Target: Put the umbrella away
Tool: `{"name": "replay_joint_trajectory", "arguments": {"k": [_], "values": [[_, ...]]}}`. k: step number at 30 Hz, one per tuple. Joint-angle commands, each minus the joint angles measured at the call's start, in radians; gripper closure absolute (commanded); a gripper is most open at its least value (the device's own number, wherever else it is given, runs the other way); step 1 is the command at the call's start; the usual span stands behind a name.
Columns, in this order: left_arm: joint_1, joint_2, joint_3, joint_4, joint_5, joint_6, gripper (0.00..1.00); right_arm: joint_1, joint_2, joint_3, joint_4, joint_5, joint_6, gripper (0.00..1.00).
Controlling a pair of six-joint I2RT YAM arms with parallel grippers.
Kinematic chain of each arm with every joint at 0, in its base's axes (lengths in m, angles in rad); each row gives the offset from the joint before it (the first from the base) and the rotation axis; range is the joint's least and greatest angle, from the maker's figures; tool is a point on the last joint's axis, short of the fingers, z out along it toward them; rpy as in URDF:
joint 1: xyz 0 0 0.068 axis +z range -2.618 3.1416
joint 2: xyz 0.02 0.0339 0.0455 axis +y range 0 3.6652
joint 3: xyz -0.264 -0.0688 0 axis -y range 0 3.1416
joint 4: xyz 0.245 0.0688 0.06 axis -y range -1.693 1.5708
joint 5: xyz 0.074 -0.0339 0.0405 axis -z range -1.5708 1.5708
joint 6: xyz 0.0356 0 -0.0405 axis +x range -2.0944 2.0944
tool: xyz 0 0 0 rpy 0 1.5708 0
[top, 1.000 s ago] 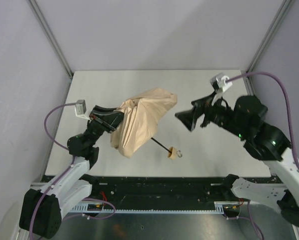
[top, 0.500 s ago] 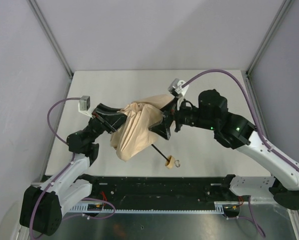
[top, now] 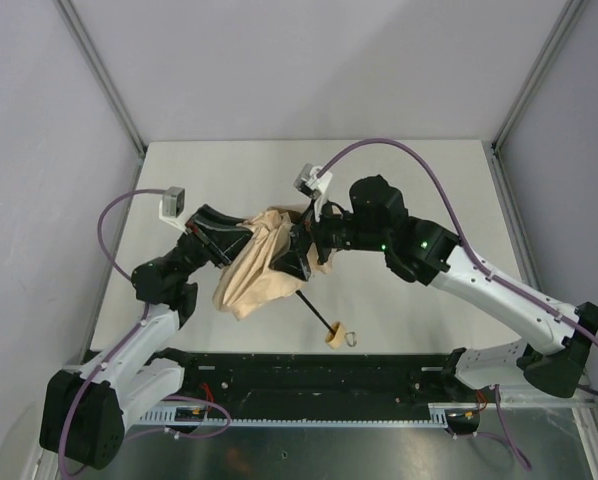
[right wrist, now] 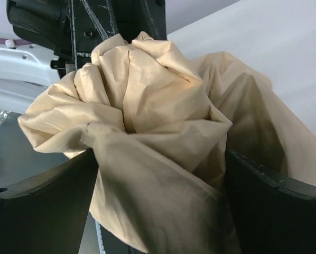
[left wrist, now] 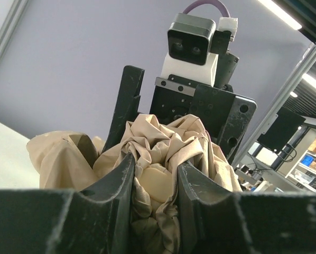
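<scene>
The beige umbrella [top: 254,272] is held half collapsed above the white table [top: 419,190], left of centre. Its thin black shaft [top: 314,312] runs toward the near edge and ends at the pale handle [top: 336,337]. My left gripper [top: 225,237] is shut on the bunched canopy from the left; in the left wrist view [left wrist: 154,185] crumpled fabric [left wrist: 168,137] fills the jaws. My right gripper [top: 301,255] is pushed into the canopy from the right, opposite the left one. In the right wrist view [right wrist: 158,211] its jaws stand wide apart with a fold of fabric [right wrist: 147,106] between them.
The table is boxed in by grey walls and metal posts [top: 99,75]. A black rail [top: 309,370] runs along the near edge, just below the handle. The right arm [top: 479,280] stretches across the table's right half.
My right arm has swung left from the table's right side into the canopy. The canopy has bunched up and shifted left, and the handle has moved toward the near edge.
</scene>
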Motion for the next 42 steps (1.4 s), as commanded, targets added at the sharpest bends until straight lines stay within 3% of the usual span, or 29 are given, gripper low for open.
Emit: {"name": "replay_joint_trajectory", "arguments": {"k": [1,7,10,15,19,24,29,30,33,36,38,42], "values": [[-0.005,0.007,0.069,0.22,-0.009,-0.081,1.0,0.012,0.045,0.02,0.059,-0.072,0.022,0.01],[-0.042,0.014,0.082,0.278,0.002,-0.087,1.0,0.029,0.101,0.02,0.095,-0.102,0.043,0.01],[-0.062,0.01,0.092,0.291,0.015,-0.075,1.0,0.027,0.12,0.02,0.124,-0.13,0.062,0.08],[-0.081,-0.01,0.109,0.295,0.03,-0.05,1.0,0.03,0.163,0.019,0.133,-0.165,0.1,0.35],[-0.089,-0.015,0.118,0.295,0.035,-0.033,1.0,0.054,0.185,0.011,0.147,-0.189,0.106,0.5],[-0.091,-0.02,0.12,0.296,0.043,-0.017,1.0,0.07,0.142,-0.038,0.193,-0.199,0.122,0.93],[-0.09,-0.022,0.118,0.294,0.056,-0.009,0.98,0.059,0.021,-0.166,0.283,-0.157,0.151,1.0],[-0.089,-0.018,0.119,0.291,0.059,-0.012,0.91,0.051,-0.009,-0.196,0.307,-0.153,0.162,1.0],[-0.087,-0.001,0.115,0.273,0.063,-0.028,0.56,0.004,-0.107,-0.297,0.37,-0.172,0.212,1.0],[-0.052,0.011,0.123,0.235,0.103,-0.04,0.13,-0.069,-0.181,-0.366,0.381,-0.193,0.242,1.0],[-0.009,0.01,0.132,0.146,0.145,-0.033,0.04,-0.11,-0.221,-0.385,0.329,-0.174,0.241,1.0],[0.066,-0.033,0.183,-0.247,0.225,0.153,0.01,-0.196,-0.27,-0.394,0.226,-0.125,0.251,1.0]]}}
